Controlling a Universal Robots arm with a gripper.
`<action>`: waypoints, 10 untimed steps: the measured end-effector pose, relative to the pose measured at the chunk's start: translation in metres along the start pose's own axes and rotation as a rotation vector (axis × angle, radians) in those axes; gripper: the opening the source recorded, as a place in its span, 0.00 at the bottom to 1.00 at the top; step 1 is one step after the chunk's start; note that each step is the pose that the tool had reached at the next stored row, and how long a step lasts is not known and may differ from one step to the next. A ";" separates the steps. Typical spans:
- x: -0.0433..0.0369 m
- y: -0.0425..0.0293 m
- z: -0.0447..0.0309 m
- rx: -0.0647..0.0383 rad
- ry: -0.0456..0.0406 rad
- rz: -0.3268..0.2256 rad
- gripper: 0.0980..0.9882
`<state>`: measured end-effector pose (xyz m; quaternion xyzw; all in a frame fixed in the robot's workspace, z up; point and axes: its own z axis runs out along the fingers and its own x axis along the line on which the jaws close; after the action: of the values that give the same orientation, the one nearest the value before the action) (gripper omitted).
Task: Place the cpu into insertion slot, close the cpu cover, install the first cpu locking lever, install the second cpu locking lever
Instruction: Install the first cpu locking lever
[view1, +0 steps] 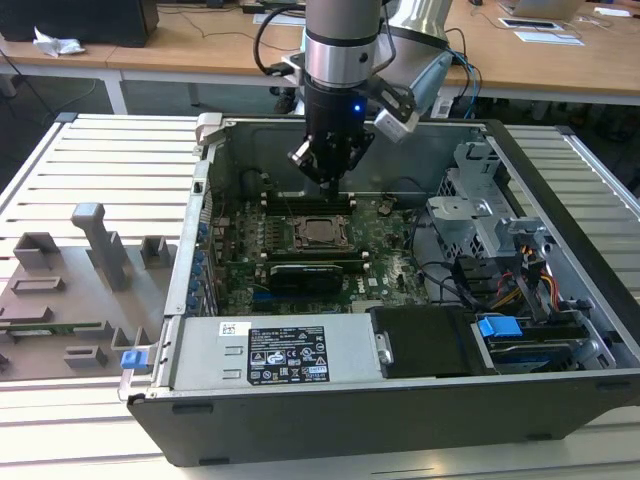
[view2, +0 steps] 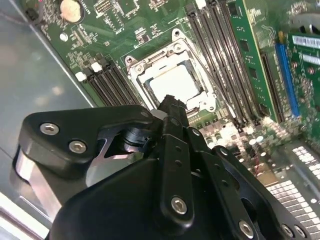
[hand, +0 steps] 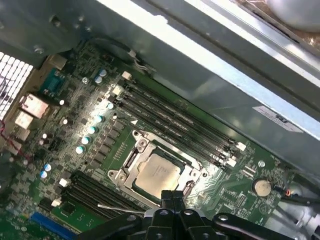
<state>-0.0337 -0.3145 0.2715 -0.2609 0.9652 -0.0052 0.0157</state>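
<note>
The cpu (view1: 322, 232) (view2: 176, 82) (hand: 156, 172), a silver-grey square chip, lies in the insertion slot (view2: 134, 62) on the green board. The cpu cover (view2: 202, 70) (hand: 176, 154), a silver frame, lies flat around the chip. My gripper (view1: 325, 180) (view2: 172, 101) (hand: 172, 196) hangs just above the socket's edge, on the side toward the case's back wall in the exterior view. Its black fingers are shut together with nothing between them. In the first wrist view a thin silver lever rod (hand: 117, 207) runs along the socket's side by the fingers.
Long black memory slots (hand: 172, 122) (view2: 220, 55) flank the socket on two sides. The case walls (view1: 205, 215) enclose the board. A drive cage and cables (view1: 490, 240) fill the exterior view's right. A black card (view1: 310, 272) lies in front of the socket.
</note>
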 end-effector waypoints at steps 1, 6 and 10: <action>0.0000 0.0000 0.0000 0.001 0.0007 0.036 0.01; 0.0000 0.0000 0.0000 0.004 0.0028 0.150 0.01; 0.0000 0.0000 0.0001 0.006 0.0041 0.225 0.01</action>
<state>-0.0337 -0.3145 0.2714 -0.1510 0.9884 -0.0069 0.0150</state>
